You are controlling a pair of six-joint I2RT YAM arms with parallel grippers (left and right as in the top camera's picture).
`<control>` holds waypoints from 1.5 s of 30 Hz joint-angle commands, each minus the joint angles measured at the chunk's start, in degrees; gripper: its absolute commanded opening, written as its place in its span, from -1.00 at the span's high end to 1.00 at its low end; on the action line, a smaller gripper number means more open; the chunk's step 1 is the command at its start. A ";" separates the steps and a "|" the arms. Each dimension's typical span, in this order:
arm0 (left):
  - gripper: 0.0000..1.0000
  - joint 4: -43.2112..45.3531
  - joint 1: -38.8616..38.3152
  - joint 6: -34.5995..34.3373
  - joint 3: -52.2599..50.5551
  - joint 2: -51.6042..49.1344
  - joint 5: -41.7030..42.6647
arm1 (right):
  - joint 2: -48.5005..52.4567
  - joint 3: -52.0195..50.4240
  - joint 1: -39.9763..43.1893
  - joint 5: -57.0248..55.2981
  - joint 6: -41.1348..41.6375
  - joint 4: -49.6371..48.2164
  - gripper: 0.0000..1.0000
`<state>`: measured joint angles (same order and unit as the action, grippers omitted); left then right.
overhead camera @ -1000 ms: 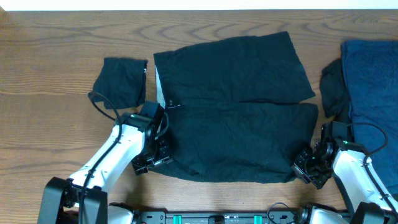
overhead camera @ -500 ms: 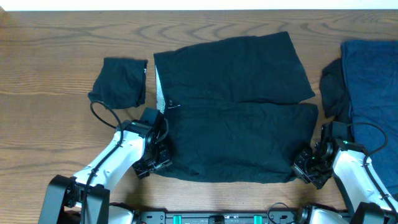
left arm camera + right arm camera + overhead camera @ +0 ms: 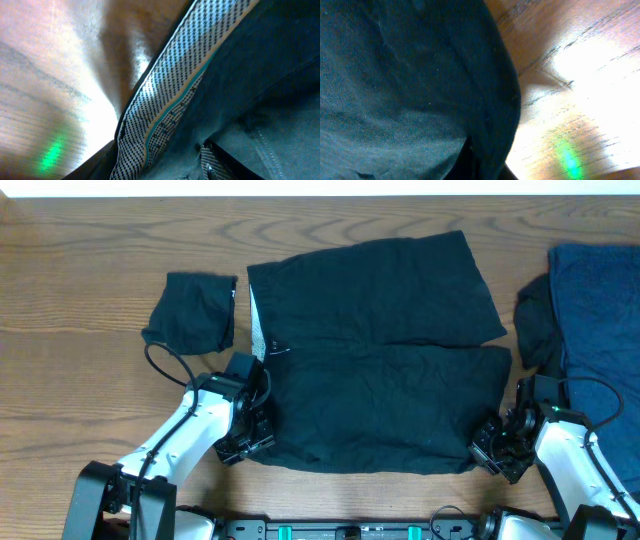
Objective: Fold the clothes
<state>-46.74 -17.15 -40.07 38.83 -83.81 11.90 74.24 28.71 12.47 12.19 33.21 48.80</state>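
Lying spread across the middle of the table [image 3: 80, 310], the black garment [image 3: 380, 380] is being addressed at its two near corners. The right gripper [image 3: 492, 450] is being shown fully closed at the near right corner, apparently pinching the cloth there. The left gripper [image 3: 248, 446] is being placed over the near left corner; its jaws stand about half open.

A skewed fold is being risked. If only the top layer or the band alone is being caught on the left, that corner could slip free while the right side is being lifted, and the cloth would twist.

Both corners and the whole outline are being given only by the overhead view. The pale dotted inner band [image 3: 165, 100], with its teal stripe, is being revealed close up only by the left wrist view. A rounded cloth edge over bare wood is being offered by the right wrist view, with dark fingertips visible at the bottom edge.
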 commanded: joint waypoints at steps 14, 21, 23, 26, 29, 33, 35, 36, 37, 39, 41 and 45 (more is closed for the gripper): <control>0.88 -0.31 0.09 -9.09 -2.14 -0.04 0.74 | 0.28 -0.74 -0.76 -0.15 -1.14 -1.09 0.97; 0.88 -0.70 0.09 -1.03 -1.95 0.07 3.78 | 0.20 3.21 -0.76 0.28 -1.86 1.92 0.98; 0.88 -0.98 0.09 1.36 -1.64 0.28 4.92 | 0.11 6.45 -0.76 0.28 -2.71 4.66 0.98; 0.88 -2.36 0.07 2.01 -1.05 1.73 6.12 | -0.17 11.63 -0.76 0.28 -4.39 9.51 0.98; 0.88 -3.72 0.02 4.37 -0.48 4.94 6.82 | -0.70 16.06 -0.76 0.28 -6.10 13.99 0.98; 0.88 -7.06 0.02 4.50 0.68 11.63 6.91 | -2.25 21.31 -0.76 0.28 -7.17 19.04 0.98; 0.88 -9.55 0.02 4.50 1.79 15.23 6.91 | -3.54 23.32 -0.76 0.26 -7.63 21.35 0.98; 0.88 -10.54 0.02 4.50 2.29 16.55 6.91 | -4.11 24.02 -0.76 0.22 -7.65 22.14 0.98; 0.88 -12.07 0.02 4.48 3.06 18.29 6.91 | -4.96 24.92 -0.76 0.24 -8.09 23.06 0.98; 0.88 -15.08 0.02 4.48 4.48 21.16 6.91 | -6.73 26.43 -0.76 0.22 -8.61 24.74 0.98; 0.88 -17.90 0.02 4.50 5.73 23.28 6.91 | -8.59 27.67 -0.76 0.26 -9.18 26.25 0.97; 0.88 -23.28 0.02 4.48 7.61 26.38 6.93 | -11.61 29.94 -0.87 0.26 -10.54 29.35 0.98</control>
<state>-68.12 -17.15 -36.14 44.66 -58.92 19.16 64.49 56.45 12.47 12.69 24.88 77.19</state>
